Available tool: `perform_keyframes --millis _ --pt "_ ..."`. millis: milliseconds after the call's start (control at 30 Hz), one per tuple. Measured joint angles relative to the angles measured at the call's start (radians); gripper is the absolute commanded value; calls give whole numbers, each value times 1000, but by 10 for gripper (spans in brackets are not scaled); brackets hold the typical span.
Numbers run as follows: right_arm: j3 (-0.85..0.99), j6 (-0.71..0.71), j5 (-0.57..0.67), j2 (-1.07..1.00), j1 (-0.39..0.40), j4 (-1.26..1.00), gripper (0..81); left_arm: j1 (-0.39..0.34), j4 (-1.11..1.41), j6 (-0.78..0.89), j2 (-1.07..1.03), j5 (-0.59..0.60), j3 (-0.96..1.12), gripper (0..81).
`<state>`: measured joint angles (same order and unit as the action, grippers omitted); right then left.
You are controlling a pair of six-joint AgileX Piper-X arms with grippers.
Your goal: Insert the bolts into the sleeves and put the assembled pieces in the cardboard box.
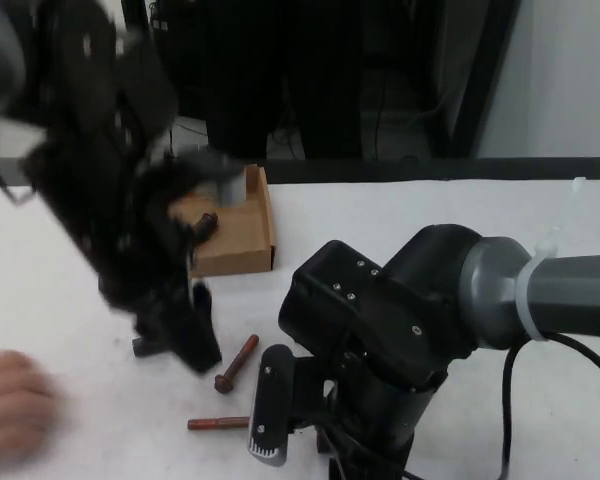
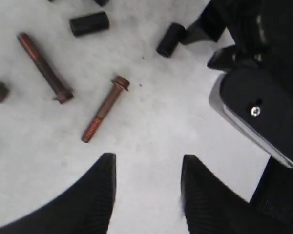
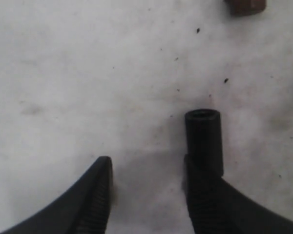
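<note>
My left gripper (image 2: 149,161) hangs open over the white bench with nothing between its fingers. Ahead of it lie two copper bolts, one close (image 2: 105,109) and one farther off (image 2: 44,68), and two black sleeves (image 2: 89,23) (image 2: 170,39). My right gripper (image 3: 146,163) is open low over the bench. A black sleeve (image 3: 203,139) lies at the tip of one of its fingers, outside the gap. In the high view the cardboard box (image 1: 255,225) sits at the back with a dark piece (image 1: 205,222) inside, and two bolts (image 1: 237,363) (image 1: 218,423) lie between the arms.
The right arm's bulky black body (image 1: 380,330) fills the front middle, close to the left gripper (image 1: 198,338). A person's hand (image 1: 10,405) moves at the front left. A brown piece (image 3: 245,6) lies beyond the right gripper.
</note>
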<state>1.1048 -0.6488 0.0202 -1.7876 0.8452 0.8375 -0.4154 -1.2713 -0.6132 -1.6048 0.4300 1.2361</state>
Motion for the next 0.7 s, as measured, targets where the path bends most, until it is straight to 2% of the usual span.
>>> perform_keyframes --millis 100,167,433,700 --pt "0 0 -2 0 0 -22 446 -4 102 4 63 23 -153 270" --pt "0 0 -2 0 0 -39 446 -4 188 6 118 26 -258 234" --pt "16 0 -51 0 0 -41 446 -4 439 35 268 38 -484 234" --pt "24 -1 -69 0 0 -86 446 -4 506 61 275 66 -497 234"
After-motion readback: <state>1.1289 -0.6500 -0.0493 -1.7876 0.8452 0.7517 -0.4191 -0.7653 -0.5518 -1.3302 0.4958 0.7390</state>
